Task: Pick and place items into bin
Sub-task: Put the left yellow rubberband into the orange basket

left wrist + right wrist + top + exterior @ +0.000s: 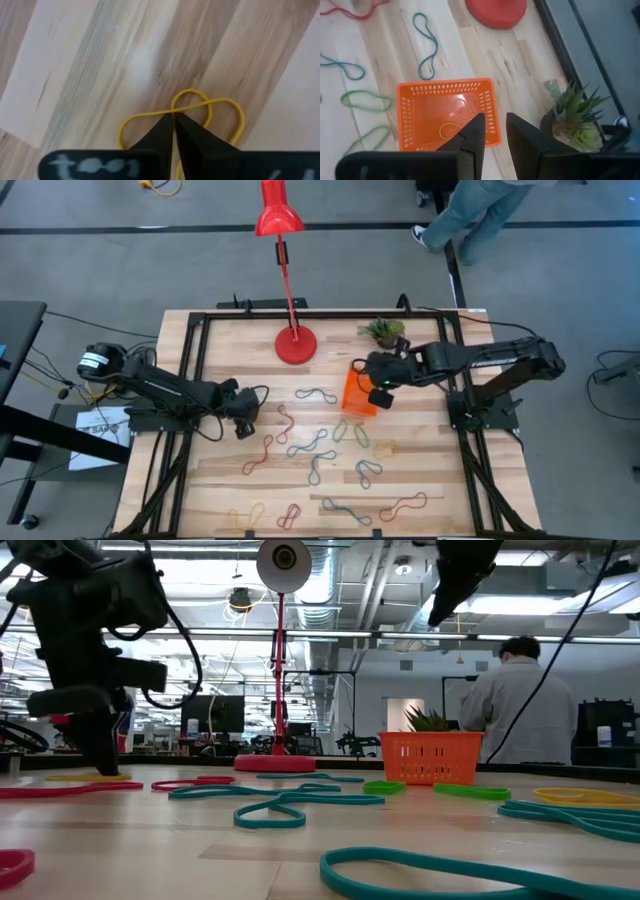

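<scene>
The left gripper sits low over the wood table, its jaws pinched together on a yellow band. The band's loops lie flat on the boards just ahead of the fingertips and to both sides of them.

The right gripper hangs above the orange bin, jaws parted with nothing between them. The near wall of the bin lies directly below the tips, and a yellow band rests on the bin's floor just ahead of them. Beside the jaws stands a small potted plant. Beyond the bin, teal bands and green bands lie on the table, and farther still the red lamp base.
</scene>
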